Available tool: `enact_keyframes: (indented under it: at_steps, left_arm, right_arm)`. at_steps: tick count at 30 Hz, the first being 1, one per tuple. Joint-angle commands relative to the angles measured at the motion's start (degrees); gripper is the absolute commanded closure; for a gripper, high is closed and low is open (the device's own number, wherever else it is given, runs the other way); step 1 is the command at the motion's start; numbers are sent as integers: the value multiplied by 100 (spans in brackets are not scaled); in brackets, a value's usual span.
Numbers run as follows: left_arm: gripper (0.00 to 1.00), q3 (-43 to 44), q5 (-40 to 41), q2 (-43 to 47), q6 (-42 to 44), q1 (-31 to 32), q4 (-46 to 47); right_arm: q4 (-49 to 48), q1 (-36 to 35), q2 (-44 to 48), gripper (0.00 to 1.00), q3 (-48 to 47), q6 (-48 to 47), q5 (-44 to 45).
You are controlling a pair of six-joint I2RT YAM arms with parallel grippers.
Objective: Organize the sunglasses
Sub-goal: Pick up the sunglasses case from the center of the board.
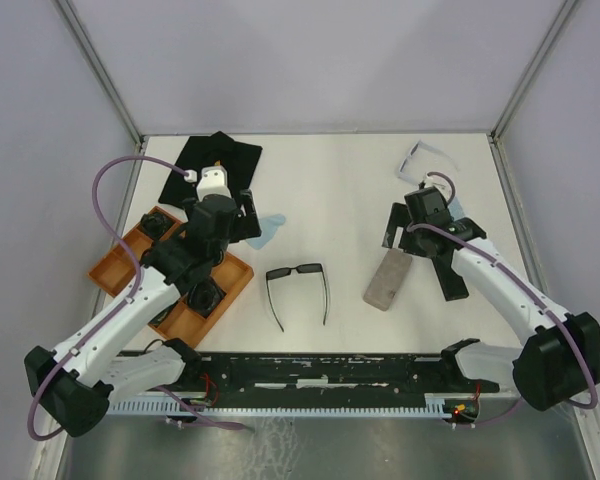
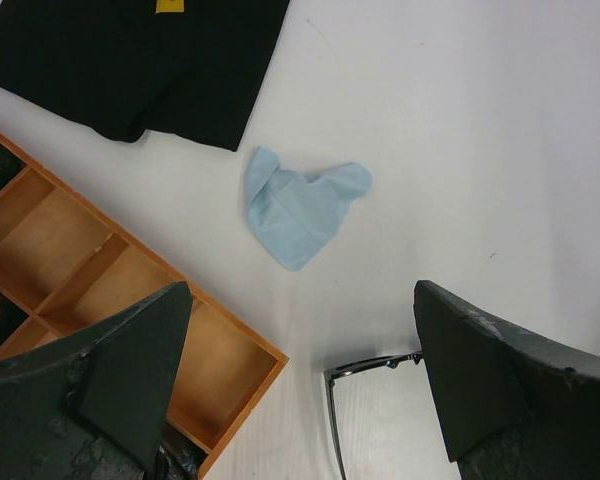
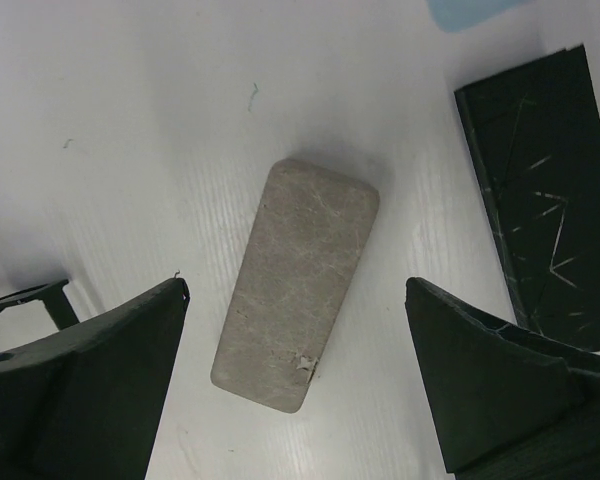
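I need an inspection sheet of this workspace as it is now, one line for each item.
Surface: white table, no spills seen.
Job's things: black sunglasses unfolded at centre; pale glasses at far right.
Clutter: grey case, black case, blue cloth, black cloth, orange tray.
Grippers: left gripper open, empty; right gripper open above grey case.
Cables: purple cable loops on each arm.
Surroundings: pale walls.
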State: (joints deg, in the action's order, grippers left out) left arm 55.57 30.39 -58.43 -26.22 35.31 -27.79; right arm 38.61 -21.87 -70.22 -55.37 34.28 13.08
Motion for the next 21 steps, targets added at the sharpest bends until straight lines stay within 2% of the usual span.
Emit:
enact_keyframes:
  at_steps: [1,7,11,21]
  left_arm:
    - [1,205,34,-69,-156,-39,48]
    - [1,-22,-584,1,60,-42,442]
    - [1,18,-625,-82,90,-42,485]
    - [0,129,-865,-593,-50,-37,504]
  right_arm:
    - [-235,-207,-96,1,303,1057,505]
    - [-288,-384,-326,1,447,1320,560]
    - [-299,-400,-476,1,508,1488,559]
    - [-42,-786,-762,1,523,2354,1242]
